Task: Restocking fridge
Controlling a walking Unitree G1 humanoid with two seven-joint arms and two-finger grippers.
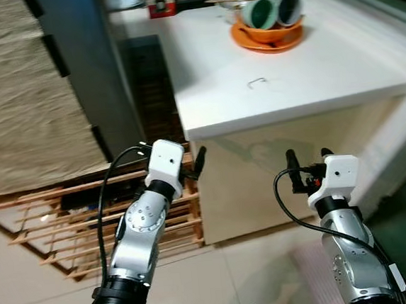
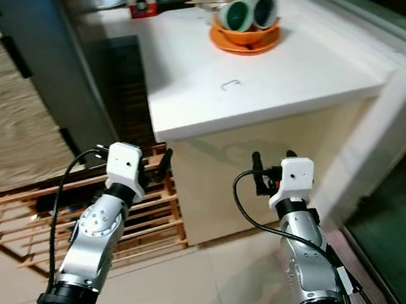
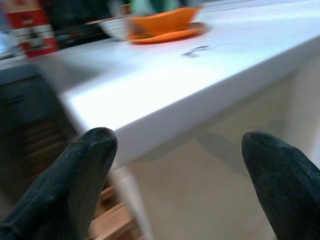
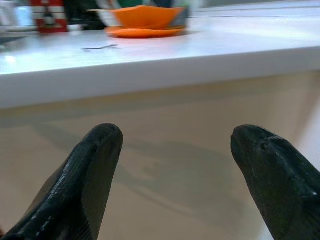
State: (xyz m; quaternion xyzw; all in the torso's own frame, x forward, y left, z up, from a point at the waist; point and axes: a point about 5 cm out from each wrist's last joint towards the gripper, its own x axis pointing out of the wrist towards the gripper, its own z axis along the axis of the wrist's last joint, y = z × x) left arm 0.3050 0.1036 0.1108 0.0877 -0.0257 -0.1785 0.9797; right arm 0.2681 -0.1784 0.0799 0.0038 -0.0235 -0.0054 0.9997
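Observation:
My left gripper (image 1: 194,164) is raised in front of the corner of a white counter (image 1: 289,80), just below its top, and it is open with nothing between its fingers (image 3: 75,180). To the right, at about the same height, my right gripper (image 1: 307,158) faces the counter's beige front and is also open and empty, its fingers (image 4: 95,170) wide apart. On the far part of the counter sits an orange plate (image 1: 268,41) with an orange bowl and two green cups lying on it. A tall dark grey cabinet (image 1: 85,70), possibly the fridge, stands at the left.
A small metal clip (image 1: 257,83) lies mid-counter. A red box (image 1: 161,0) stands at the counter's far end. A low wooden slatted rack (image 1: 53,222) sits on the floor at left, under a woven beige hanging (image 1: 13,97). A glass door frame (image 1: 402,156) runs along the right.

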